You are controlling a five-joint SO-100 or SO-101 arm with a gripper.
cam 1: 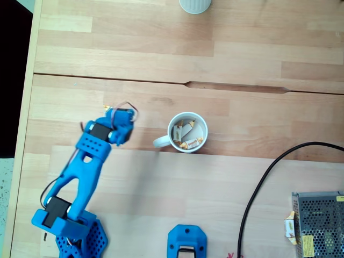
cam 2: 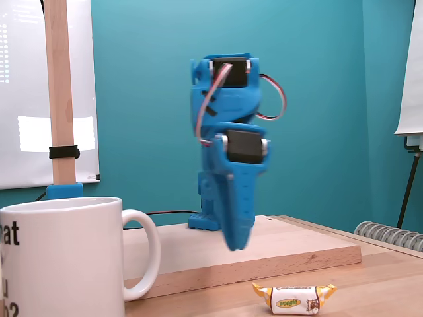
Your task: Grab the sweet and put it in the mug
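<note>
**Sweet waits on the wood, pincer hangs above**

Sweet (cam 2: 295, 298) lies on the wooden tabletop (cam 2: 370, 277) at the near edge of the low fixed view, right of the mug (cam 2: 63, 257) and apart from it. It looks light and small, with a crinkly, probably slippery wrapper; the firm middle seems a better hold than the soft twisted ends. The mug is smooth white ceramic; from above it (cam 1: 187, 132) already holds several wrapped sweets. The blue plastic pincer (cam 2: 236, 241) points down, carrying nothing; its jaws appear together.
</note>
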